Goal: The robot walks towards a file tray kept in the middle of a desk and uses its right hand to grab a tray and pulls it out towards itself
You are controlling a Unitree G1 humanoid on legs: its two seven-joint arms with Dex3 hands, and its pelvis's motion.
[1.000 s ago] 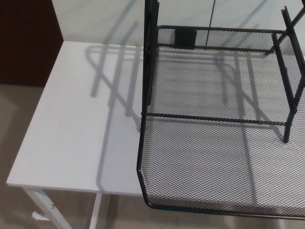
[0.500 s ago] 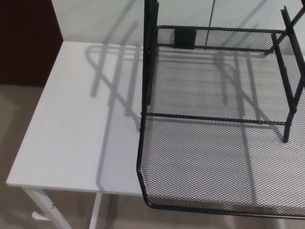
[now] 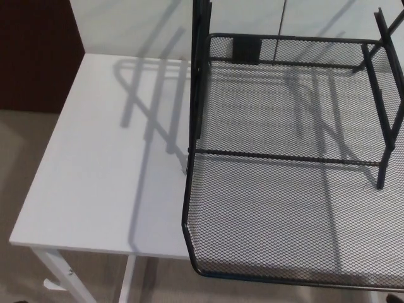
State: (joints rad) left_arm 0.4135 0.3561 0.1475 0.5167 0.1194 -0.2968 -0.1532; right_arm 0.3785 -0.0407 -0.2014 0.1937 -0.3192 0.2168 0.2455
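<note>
A black wire-mesh tray fills the right half of the head view, drawn out so its front rim hangs past the near edge of the white desk. It sits in a black file-tray frame whose uprights rise at its left and right. A further mesh level lies behind a cross bar. A small dark shape shows at the bottom right corner; I cannot tell what it is. Neither hand shows.
The desk's left part is bare white, crossed by shadows of the frame. A white wall panel stands behind it, a dark red-brown surface at the far left. White desk legs and beige floor show below.
The picture has shifted very slightly. A small dark shape has appeared at the bottom right corner. The tray and the desk stand as before.
</note>
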